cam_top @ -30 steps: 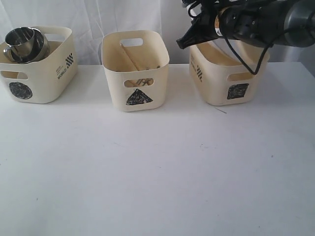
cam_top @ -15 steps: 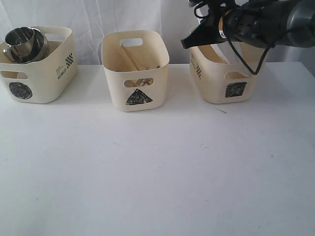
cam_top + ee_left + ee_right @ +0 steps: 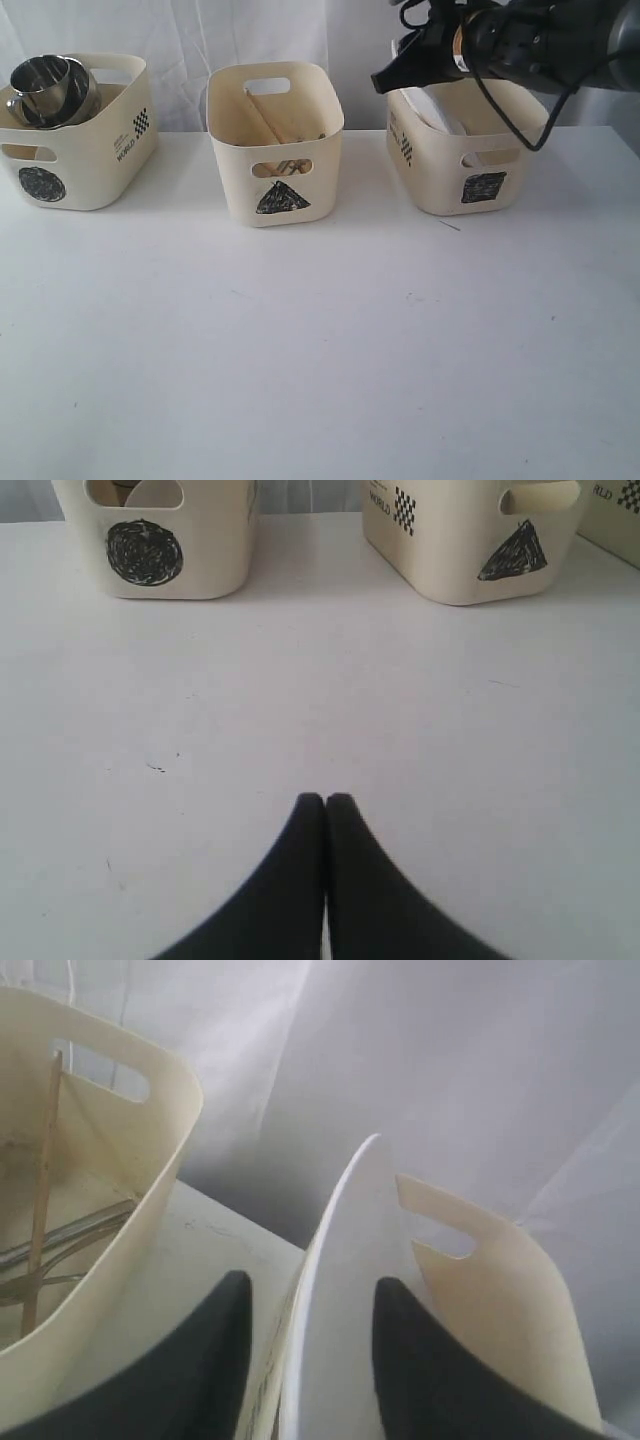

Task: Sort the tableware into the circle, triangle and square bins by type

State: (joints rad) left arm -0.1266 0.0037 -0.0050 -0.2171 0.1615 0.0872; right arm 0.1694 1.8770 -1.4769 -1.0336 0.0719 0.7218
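Most of the large white plate (image 3: 436,110) is sitting hidden below the rim of the square bin (image 3: 440,180) at the upper right of the exterior frame; a pale sliver is showing inside the tub's left half, and the tip is sticking up above the rim behind the gripper. The right arm is hanging over that bin and covering its back rim. Seen from the right wrist, the plate is standing on edge, its rounded corner pointing upward and its thin edge facing the camera. The right gripper (image 3: 310,1280) is straddling it with the jaws apart; a strip of bin is showing between one finger and the plate, so nothing is being squeezed, though I can't tell whether the other finger is touching it. In the triangle bin (image 3: 275,150), upper middle, wooden chopsticks (image 3: 262,115) are leaning diagonally, and the cutlery beneath is hard to make out. Steel mugs (image 3: 50,85) are poking out of the circle bin (image 3: 85,150) at upper left. The left gripper (image 3: 325,800) is hovering pinched closed, empty, over the bare white table (image 3: 320,350)
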